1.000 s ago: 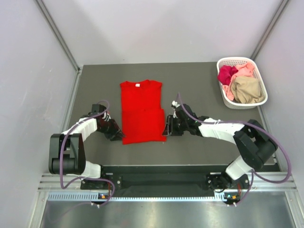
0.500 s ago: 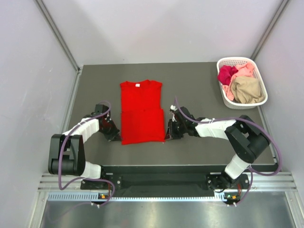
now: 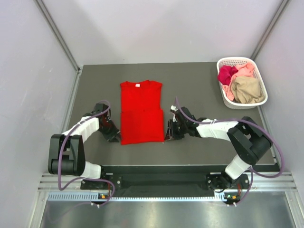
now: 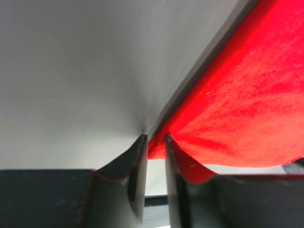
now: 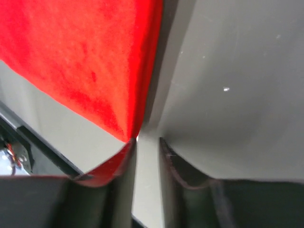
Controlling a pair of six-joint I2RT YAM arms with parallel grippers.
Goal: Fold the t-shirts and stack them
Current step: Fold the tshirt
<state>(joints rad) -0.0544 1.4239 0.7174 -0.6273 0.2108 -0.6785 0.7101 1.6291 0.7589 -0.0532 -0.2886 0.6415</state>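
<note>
- Left gripper point(image 3: 115, 137): low over the dark grey flat table point(image 3: 204, 80), its tips at the near-left corner of the bright red cloth t-shirt point(image 3: 141, 114). In its wrist view the jaws stand a narrow slit apart, with the red edge reaching in at the fingertips point(image 4: 142, 142). Whether the cloth is actually pinched cannot be told.
- Right gripper point(image 3: 167, 136): low at the shirt's near-right corner, opposite the left one. Its jaws are also a thin gap apart, with the red corner meeting one fingertip point(image 5: 128, 145). A firm hold cannot be told.
- Bright red cloth t-shirt: lies flat between the two grippers and stretches away from them, with the collar at the far end and the sides tucked in to a rough rectangle. Its small white neck label point(image 3: 137, 85) is at the far end, well away from both hands.
- White plastic lattice basket point(image 3: 236, 59): well beyond and to the right of the right gripper, at the table's far corner.
- In the basket: a magenta shirt point(image 3: 227, 74), a pale pink shirt point(image 3: 246, 70) and a tan shirt point(image 3: 247, 89), all bunched together.
- Purple cables point(image 3: 183, 110): loop over each forearm, just behind the hands.
- Obstruction: nothing lies between either gripper and the red cloth.
- Hard to make out: both wrist views crop the shirt to one corner, and in the overhead view the fingertips blend into the dark table.
</note>
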